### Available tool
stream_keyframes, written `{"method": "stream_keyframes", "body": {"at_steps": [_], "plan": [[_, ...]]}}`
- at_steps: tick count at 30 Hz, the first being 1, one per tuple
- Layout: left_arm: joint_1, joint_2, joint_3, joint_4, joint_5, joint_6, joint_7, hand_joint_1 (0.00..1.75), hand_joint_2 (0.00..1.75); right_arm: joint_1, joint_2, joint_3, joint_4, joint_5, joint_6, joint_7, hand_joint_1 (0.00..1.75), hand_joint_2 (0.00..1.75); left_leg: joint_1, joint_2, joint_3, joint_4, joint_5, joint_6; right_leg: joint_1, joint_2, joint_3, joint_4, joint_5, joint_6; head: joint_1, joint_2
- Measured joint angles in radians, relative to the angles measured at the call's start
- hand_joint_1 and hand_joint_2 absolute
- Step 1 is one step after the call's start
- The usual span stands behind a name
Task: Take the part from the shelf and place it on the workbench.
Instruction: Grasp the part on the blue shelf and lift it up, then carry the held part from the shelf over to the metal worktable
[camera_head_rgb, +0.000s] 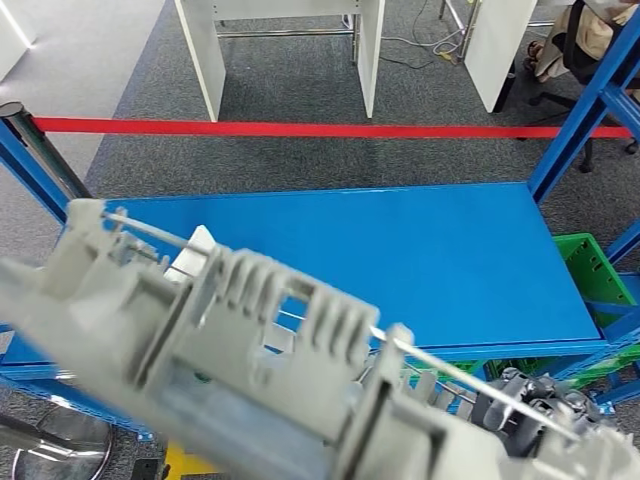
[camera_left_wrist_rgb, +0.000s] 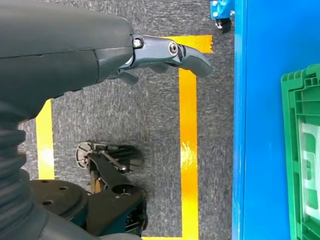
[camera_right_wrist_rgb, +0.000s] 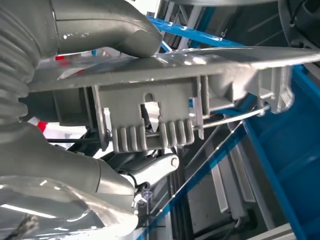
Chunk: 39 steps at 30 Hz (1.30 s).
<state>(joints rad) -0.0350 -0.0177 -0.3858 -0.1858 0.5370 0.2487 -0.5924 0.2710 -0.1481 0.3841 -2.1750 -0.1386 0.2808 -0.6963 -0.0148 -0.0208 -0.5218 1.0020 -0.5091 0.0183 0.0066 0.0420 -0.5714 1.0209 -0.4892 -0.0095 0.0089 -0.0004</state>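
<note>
Shelf deck (camera_head_rgb: 423, 250), blue, spans our head view from 9 to 3 o'clock. Grey ribbed part (camera_head_rgb: 249, 350) with thin wire rod, held close before us at 7 o'clock, above deck's near edge. Green crate (camera_head_rgb: 592, 270) at 3 o'clock. Our right hand (camera_right_wrist_rgb: 124, 165) clasps the part. Our left hand (camera_left_wrist_rgb: 166, 52) hangs over carpet, fingers extended, holding nothing.

- Left hand (camera_left_wrist_rgb: 124, 52): smooth dark grey shell, black ribbed wrist cover, metallic grey finger with a round screw.
- Right hand (camera_right_wrist_rgb: 113, 165): glossy silver-grey thumb, ribbed grey cover.
</note>
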Motion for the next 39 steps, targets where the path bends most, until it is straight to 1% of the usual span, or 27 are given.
{"method": "stream_keyframes", "body": {"at_steps": [2,4,7,14,24,29,33,35,36,37,38,39], "plan": [[0.001,0.001,0.000,0.000,-0.010,0.002,0.003,0.00,1.75,0.004,0.024,-0.021,0.000,-0.027,0.075,0.003,1.75,1.75,0.000,0.000,0.000,0.000,0.000,0.000,0.000,0.000,0.000,0.000,0.000,0.000,0.000,0.000],[0.000,0.001,-0.002,0.000,-0.028,0.007,0.012,0.00,1.75,0.006,0.047,-0.036,0.002,-0.056,0.137,0.003,1.75,1.75,0.000,0.000,0.001,0.000,0.000,0.000,0.000,0.000,0.000,0.000,0.001,0.000,-0.006,0.000],[0.000,0.002,-0.005,0.000,-0.044,0.013,0.020,0.00,1.75,0.016,0.069,-0.055,0.012,-0.089,0.176,0.004,1.75,1.75,0.000,0.000,0.001,0.000,0.000,0.000,0.000,0.000,0.000,0.000,0.001,0.000,-0.015,0.000],[0.000,-0.002,-0.006,0.000,-0.039,0.029,0.022,0.00,1.75,0.056,0.089,-0.089,0.076,-0.130,0.176,0.003,1.75,1.75,0.000,0.000,0.000,0.000,0.000,0.000,0.000,0.000,0.000,0.000,0.000,0.000,-0.015,0.000],[0.000,-0.009,-0.006,0.000,-0.029,0.040,0.029,0.00,1.75,0.076,0.090,-0.112,0.141,-0.131,0.174,0.004,1.75,1.75,0.000,0.000,0.000,0.001,0.000,0.000,-0.001,0.000,0.000,0.000,0.001,0.000,-0.015,0.000],[0.001,-0.020,-0.005,0.001,-0.021,0.076,0.035,0.00,1.75,0.083,0.090,-0.115,0.168,-0.127,0.165,0.004,1.75,1.75,-0.004,0.000,0.000,0.003,-0.001,0.001,-0.003,0.000,0.000,-0.001,0.001,0.002,-0.015,0.000],[0.002,-0.030,-0.006,0.001,-0.035,0.097,0.044,0.00,1.75,0.097,0.090,-0.120,0.195,-0.083,0.127,0.004,1.75,1.75,-0.006,0.000,-0.002,0.008,-0.002,0.006,-0.006,0.000,0.000,-0.001,0.004,0.007,-0.015,0.000],[0.002,-0.034,-0.007,0.002,-0.043,0.102,0.049,0.00,1.75,0.105,0.092,-0.124,0.203,-0.069,0.110,0.004,1.75,1.75,-0.005,0.002,-0.001,0.001,0.007,0.014,-0.006,0.001,0.000,-0.003,0.007,0.014,-0.015,0.000],[0.002,-0.036,-0.008,0.002,-0.047,0.103,0.050,0.00,1.75,0.108,0.093,-0.126,0.206,-0.066,0.105,0.004,1.75,1.75,-0.002,0.005,0.001,-0.007,0.015,0.019,-0.006,-0.003,-0.004,0.000,0.001,0.018,-0.015,0.000],[0.002,-0.039,-0.009,0.002,-0.050,0.105,0.052,0.00,1.75,0.111,0.094,-0.129,0.208,-0.064,0.102,0.004,1.75,1.75,0.002,0.008,0.002,-0.015,0.023,0.024,-0.005,-0.009,-0.013,0.017,-0.017,0.022,-0.013,0.000],[0.002,-0.042,-0.010,0.003,-0.052,0.105,0.053,0.00,1.75,0.113,0.095,-0.132,0.210,-0.063,0.100,0.003,1.75,1.75,0.006,0.013,0.002,-0.022,0.030,0.027,-0.006,-0.017,-0.030,0.053,-0.047,0.026,-0.011,0.000],[0.004,-0.044,-0.011,0.003,-0.053,0.106,0.053,0.00,1.75,0.114,0.095,-0.134,0.213,-0.062,0.098,0.003,1.75,1.75,0.007,0.017,-0.001,-0.023,0.033,0.029,-0.009,-0.025,-0.053,0.108,-0.084,0.031,-0.009,0.000]]}}
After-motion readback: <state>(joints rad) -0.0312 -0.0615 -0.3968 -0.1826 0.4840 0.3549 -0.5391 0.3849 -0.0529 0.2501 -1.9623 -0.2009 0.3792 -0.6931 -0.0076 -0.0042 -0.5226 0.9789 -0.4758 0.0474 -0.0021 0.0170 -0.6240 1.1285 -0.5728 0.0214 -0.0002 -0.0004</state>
